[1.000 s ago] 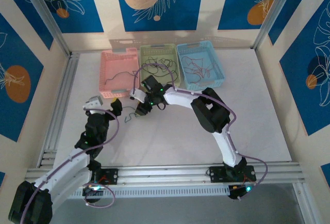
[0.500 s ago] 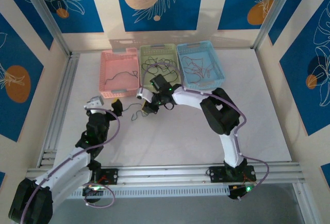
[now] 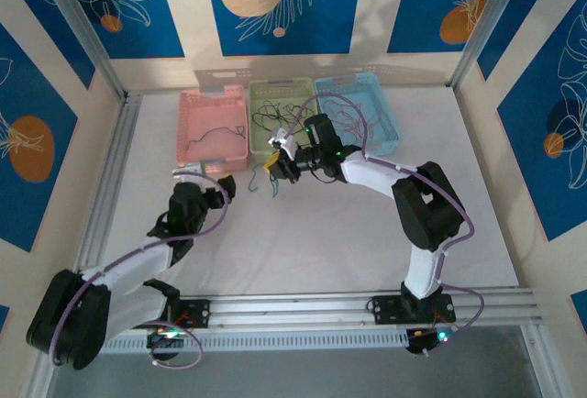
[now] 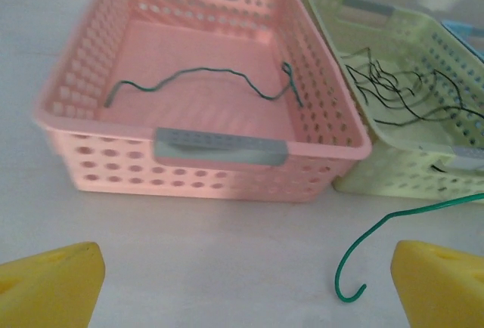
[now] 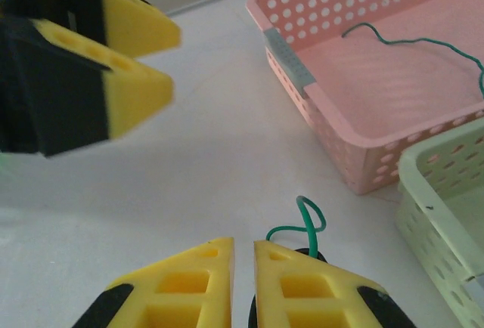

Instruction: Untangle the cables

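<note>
My right gripper (image 5: 243, 246) is nearly closed, apparently pinching one thin green wire (image 4: 338, 279) that dangles just near of the pink perforated plastic basket (image 4: 219, 146). The left gripper (image 4: 247, 267) gapes wide, empty. I'd lift the hooked end clear of the near rim before releasing. There's open white table (image 4: 189, 245) on the near side.

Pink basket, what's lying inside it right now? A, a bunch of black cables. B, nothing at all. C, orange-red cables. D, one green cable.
D: one green cable snakes across the floor of the pink basket, while the black cables sit in the green basket beside it.
</note>
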